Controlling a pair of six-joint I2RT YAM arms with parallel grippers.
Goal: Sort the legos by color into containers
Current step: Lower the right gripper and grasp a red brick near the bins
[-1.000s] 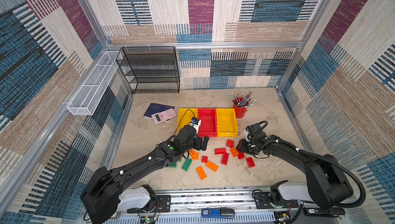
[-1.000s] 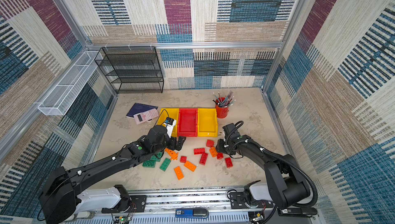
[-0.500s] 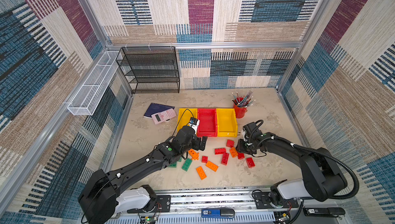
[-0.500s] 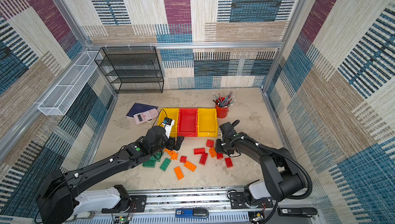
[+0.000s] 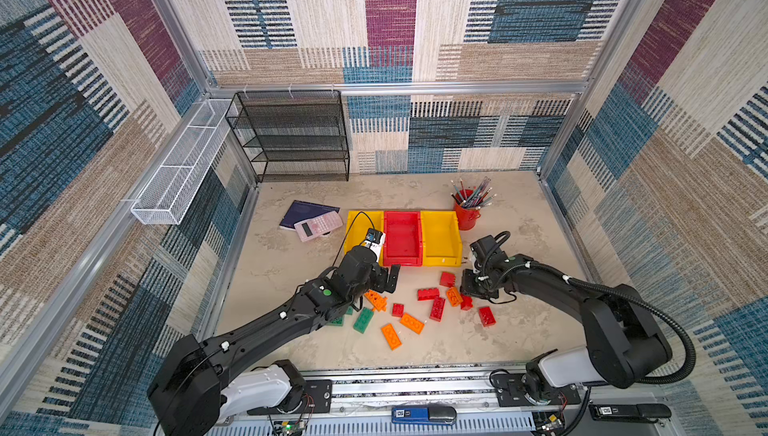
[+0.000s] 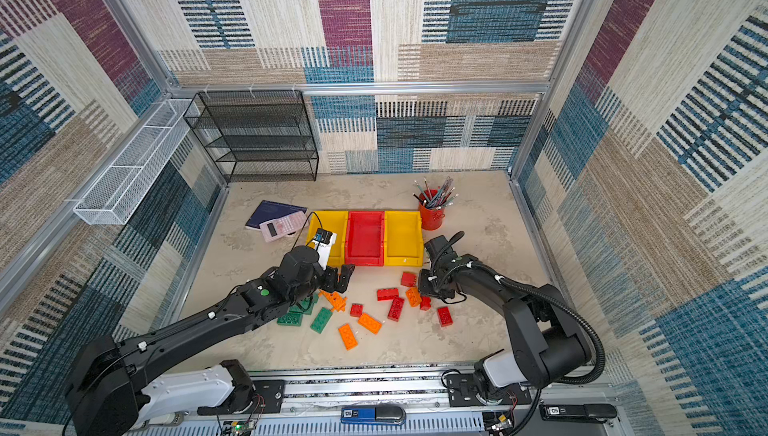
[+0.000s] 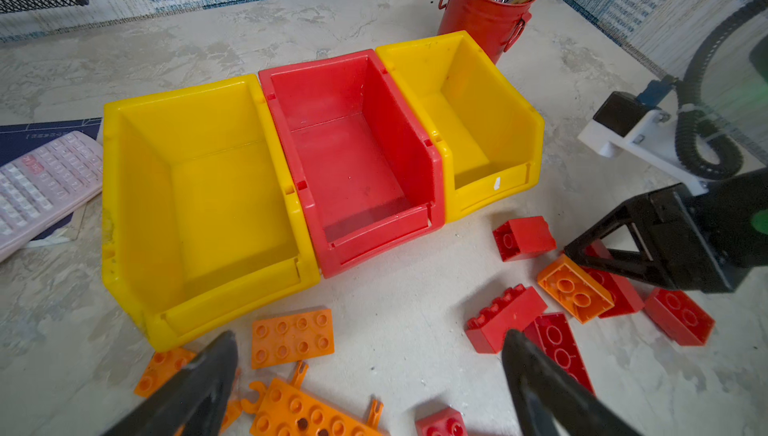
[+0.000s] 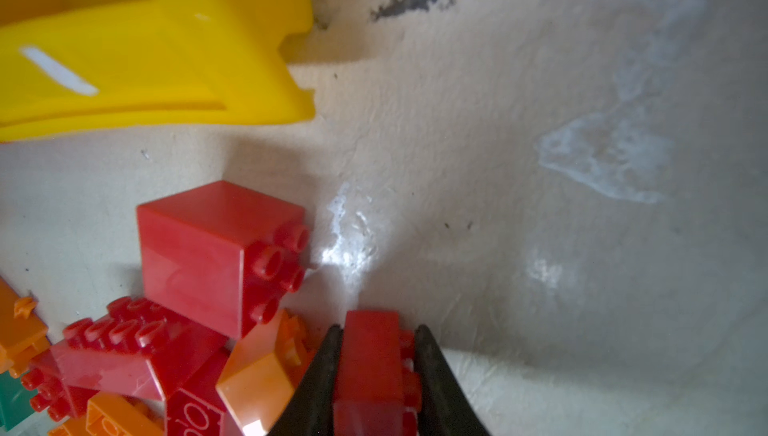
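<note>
right jaws: narrow, clamped on a small red brick [image 8: 368,363]
held brick: right edge of the pile, just beside an orange brick [image 8: 257,375]; off the surface [image 8: 540,80] or not, cannot tell
left jaws: wide, nothing between, above an orange plate [image 7: 293,336]
legos [image 5: 411,323]: loose on the surface, in front of the bins
containers: left yellow bin [image 7: 224,205], red bin [image 7: 353,163], right yellow bin [image 7: 478,113], one row, sides touching

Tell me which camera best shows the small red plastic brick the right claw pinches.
The right wrist view: the small red plastic brick fills the gap between the fingers of the right gripper. Both top views show it only as a speck; in the left wrist view the gripper mostly hides it.
</note>
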